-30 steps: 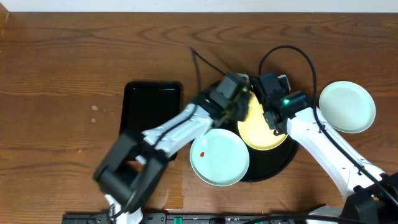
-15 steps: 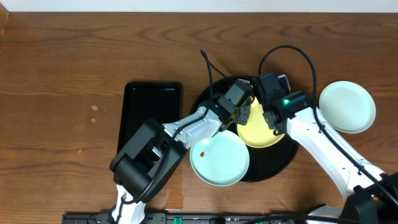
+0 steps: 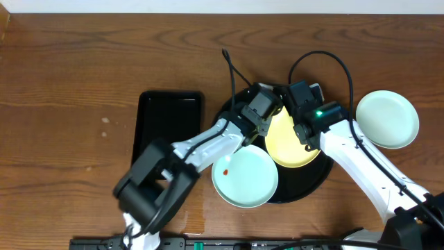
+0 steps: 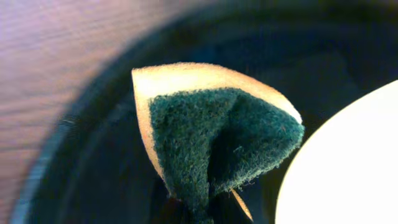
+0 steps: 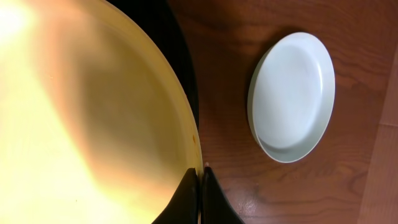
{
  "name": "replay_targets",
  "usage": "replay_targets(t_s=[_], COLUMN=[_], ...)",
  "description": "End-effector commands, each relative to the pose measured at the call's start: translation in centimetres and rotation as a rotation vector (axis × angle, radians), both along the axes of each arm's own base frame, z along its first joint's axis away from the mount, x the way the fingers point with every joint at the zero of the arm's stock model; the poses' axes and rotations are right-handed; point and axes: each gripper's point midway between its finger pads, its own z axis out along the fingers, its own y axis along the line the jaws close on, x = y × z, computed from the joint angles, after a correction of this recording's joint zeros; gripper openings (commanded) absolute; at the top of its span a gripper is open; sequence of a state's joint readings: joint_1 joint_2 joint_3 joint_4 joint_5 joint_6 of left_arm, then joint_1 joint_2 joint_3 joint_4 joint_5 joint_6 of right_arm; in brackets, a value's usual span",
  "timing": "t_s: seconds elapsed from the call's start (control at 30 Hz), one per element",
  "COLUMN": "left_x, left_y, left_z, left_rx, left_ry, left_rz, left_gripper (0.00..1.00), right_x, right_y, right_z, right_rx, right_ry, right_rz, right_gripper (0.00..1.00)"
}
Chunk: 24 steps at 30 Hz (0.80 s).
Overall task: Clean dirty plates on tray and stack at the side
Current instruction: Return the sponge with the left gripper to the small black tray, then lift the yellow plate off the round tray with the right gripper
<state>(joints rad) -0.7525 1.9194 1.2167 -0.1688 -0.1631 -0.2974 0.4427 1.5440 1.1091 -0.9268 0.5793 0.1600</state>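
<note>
A sponge (image 4: 217,137) is pinched by the left gripper (image 3: 265,121) over the tray (image 4: 87,180); the yellow plate (image 5: 87,124) is clamped at the rim by the right gripper (image 5: 200,183).

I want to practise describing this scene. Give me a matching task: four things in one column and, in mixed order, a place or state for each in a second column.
Things
1. yellow plate
2. left mint plate
3. right mint plate
4. sponge

Places or states
A. lies on the table, off the round tray
B. pinched at its rim by the right hand
C. held folded in the left hand
D. bears a small red speck

Pairs: 1-B, 2-D, 3-A, 4-C
</note>
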Motion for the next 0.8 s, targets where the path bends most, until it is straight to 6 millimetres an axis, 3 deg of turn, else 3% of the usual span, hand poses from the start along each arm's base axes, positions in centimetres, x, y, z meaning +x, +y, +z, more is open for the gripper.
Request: replay_targets(t_s=[0.0, 0.13, 0.27, 0.43, 0.6, 0.77], left_x=[0.4, -0.3, -1.5, -3.3, -5.0, -6.5], left_y=[1.2, 3.8, 9.0, 15.7, 19.6, 22.6], left_z=[4.6, 7.2, 7.5, 5.0, 1.6, -1.2], left_rx=[-0.021, -0.032, 0.001, 0.104, 0.152, 0.165], left_ry=[-0.075, -0.055, 0.048, 0.216, 0.305, 0.364], left_rz=[0.021, 0.081, 0.226, 0.388, 0.467, 0.536], left_gripper=[0.08, 0.08, 0.08, 0.08, 0.08, 0.08], right_x=[0.0, 0.1, 0.3, 0.5, 1.3, 1.5], right_y=[-0.1, 0.0, 0.1, -0.2, -1.0, 1.2], right_z=[0.1, 0.1, 0.1, 0.5, 2.9, 5.0], right_rx=[-0.022, -0.019, -0.01, -0.039, -0.171, -0.251], right_ry=[-0.009, -0.014, -0.023, -0.036, -0.093, -0.151], right_rz=[-0.002, -0.002, -0.001, 0.005, 0.028, 0.114], right_gripper=[0.01, 0.01, 0.01, 0.01, 0.01, 0.01])
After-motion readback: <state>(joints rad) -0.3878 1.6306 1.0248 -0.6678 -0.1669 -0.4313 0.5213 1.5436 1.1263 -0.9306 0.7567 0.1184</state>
